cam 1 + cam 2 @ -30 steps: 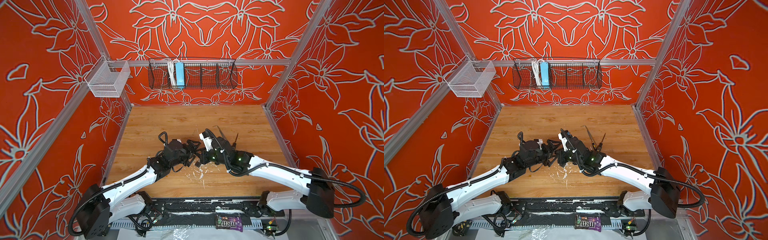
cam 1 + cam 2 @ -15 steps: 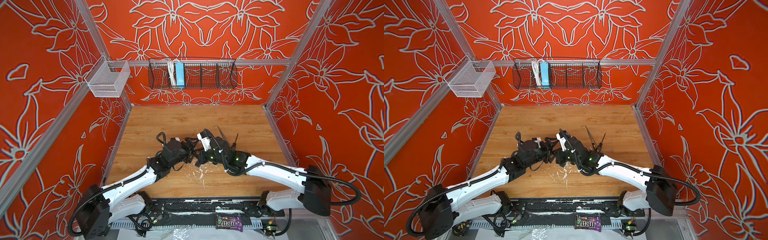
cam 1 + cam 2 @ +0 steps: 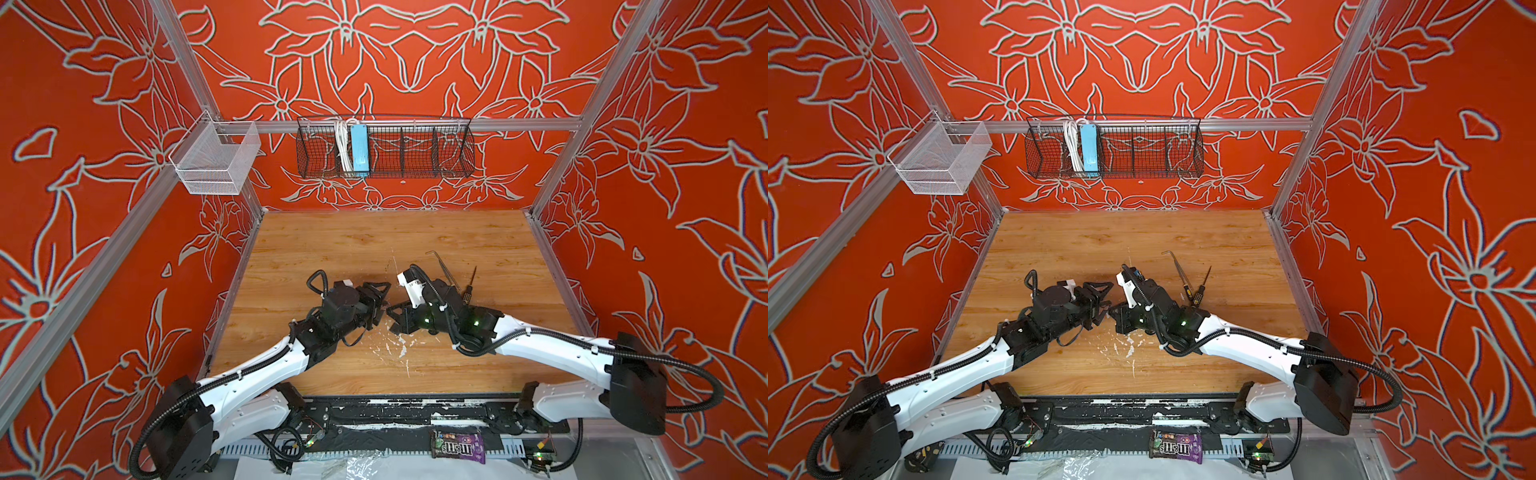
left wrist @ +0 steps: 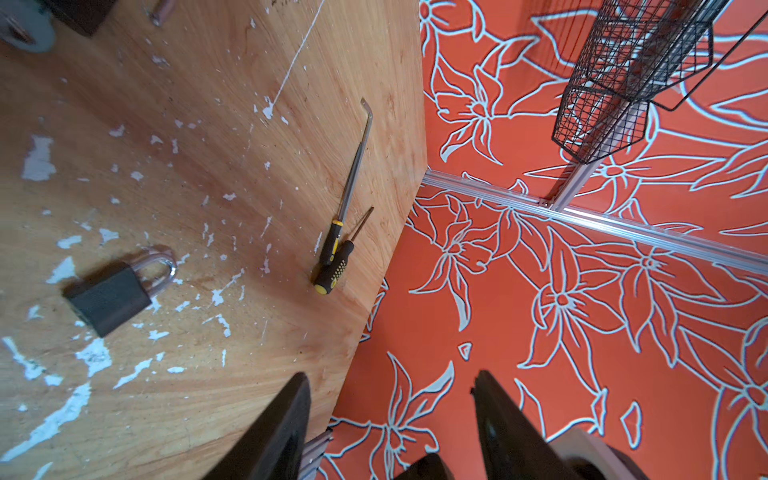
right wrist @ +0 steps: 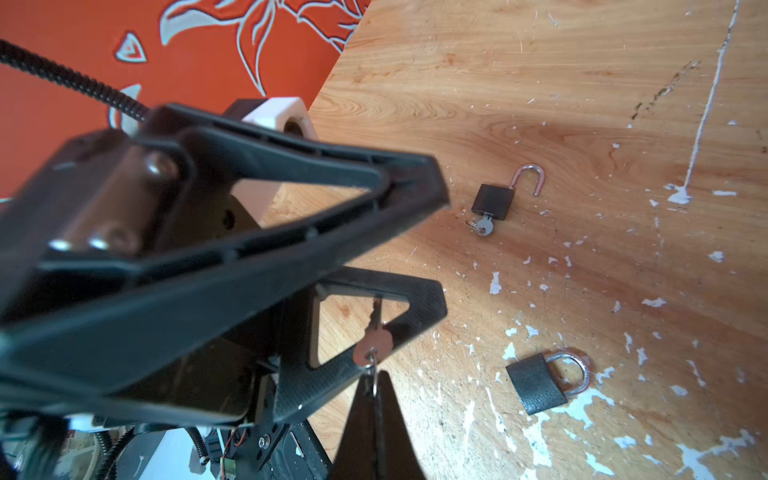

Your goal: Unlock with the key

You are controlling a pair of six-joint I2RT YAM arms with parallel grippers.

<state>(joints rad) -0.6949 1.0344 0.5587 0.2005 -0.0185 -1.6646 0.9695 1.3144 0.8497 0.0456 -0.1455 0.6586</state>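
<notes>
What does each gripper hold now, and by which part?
Right gripper pinches the key at its ring end; left gripper holds nothing.

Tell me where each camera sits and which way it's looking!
Top views: high above the front edge, looking down at the table; the left arm and right arm show.
Left wrist: on the left arm, looking across the table at a closed padlock, two tools and the wall; the open left pincer shows.
Right wrist: on the right arm, looking over the table at an open padlock; the right pincer holding the key and the left pincer show.
Shared: both wrist views see the closed padlock.
</notes>
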